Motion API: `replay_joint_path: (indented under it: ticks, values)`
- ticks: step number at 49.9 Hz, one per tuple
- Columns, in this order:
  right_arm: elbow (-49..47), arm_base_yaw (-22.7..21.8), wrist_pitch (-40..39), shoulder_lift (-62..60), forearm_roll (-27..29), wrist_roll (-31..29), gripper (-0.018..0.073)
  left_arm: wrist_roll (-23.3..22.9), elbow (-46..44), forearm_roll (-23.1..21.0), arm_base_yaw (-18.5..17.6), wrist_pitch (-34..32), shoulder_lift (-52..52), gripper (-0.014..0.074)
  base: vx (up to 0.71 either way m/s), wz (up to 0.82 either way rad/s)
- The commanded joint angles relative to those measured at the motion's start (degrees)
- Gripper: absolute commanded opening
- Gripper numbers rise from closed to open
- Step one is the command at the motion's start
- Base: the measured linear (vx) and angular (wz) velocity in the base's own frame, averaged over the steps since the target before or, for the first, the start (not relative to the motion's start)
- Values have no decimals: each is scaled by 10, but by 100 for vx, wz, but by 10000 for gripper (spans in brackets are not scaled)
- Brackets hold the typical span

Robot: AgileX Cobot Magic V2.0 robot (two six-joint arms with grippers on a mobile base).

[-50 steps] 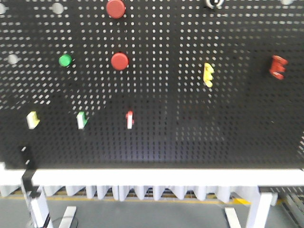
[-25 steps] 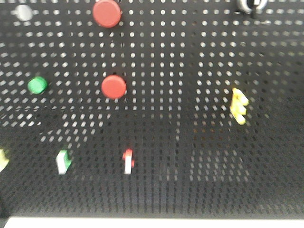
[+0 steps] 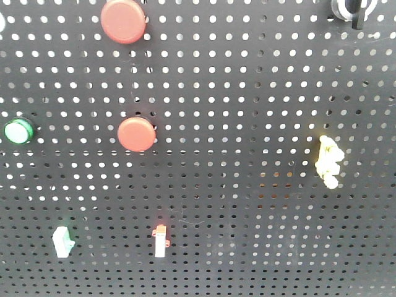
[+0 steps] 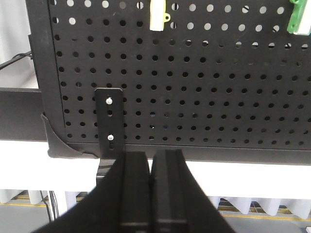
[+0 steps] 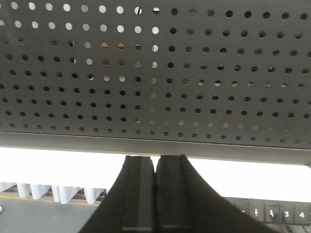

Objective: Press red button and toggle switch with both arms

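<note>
The front view faces a black pegboard (image 3: pixel 247 124). It carries a large red button (image 3: pixel 124 20) at the top and a smaller red button (image 3: pixel 136 133) below it. The toggle switch (image 3: pixel 354 9), a black knob in a white ring with a short lever, is cut by the top right edge. Neither arm appears in this view. My left gripper (image 4: pixel 150 158) is shut and empty, just below the board's lower left corner. My right gripper (image 5: pixel 155 162) is also shut and empty, under the board's bottom edge (image 5: pixel 155 143).
The board also holds a green button (image 3: pixel 17 131), a yellow clip (image 3: pixel 328 162), a white tab with a green tip (image 3: pixel 62 241) and a white tab with a red tip (image 3: pixel 160 240). A black bracket (image 4: pixel 110 121) is screwed on above the left gripper. A white table edge (image 4: pixel 243 177) runs below the board.
The front view has closed in on the board: the buttons and tabs look larger and spread outward, and the white table edge and frame below have left the view.
</note>
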Motion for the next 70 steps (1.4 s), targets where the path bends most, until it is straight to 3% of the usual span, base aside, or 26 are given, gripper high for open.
replay_joint_path:
  ticks: [1,33,41,48,53,60,70]
  values:
    - [7,-4,-47,-6,-5,-1,-3,-5,19,-1,-3,-48,-9,2,0,-1]
    - [7,-4,-55,-6,-5,-2,-3,-5,19,-1,-3,-48,-9,2,0,0]
    - [5,-4,-165,-6,-3,2,-3,-5,19,-1,-3,-60,-9,2,0,0]
    - [-12,-4,-253,-6,17,40,-3,-16,5,-13,-3,-127,-9,2,0,0]
    - [-59,-4,-233,-5,17,59,-3,-17,-39,-11,-3,-124,-8,2,0,0]
    - [-172,-4,-179,24,13,56,-3,16,-143,-11,-3,-102,25,2,0,0]
    - [-375,-4,-86,144,13,30,-3,21,-357,-11,-3,-41,175,2,0,0]
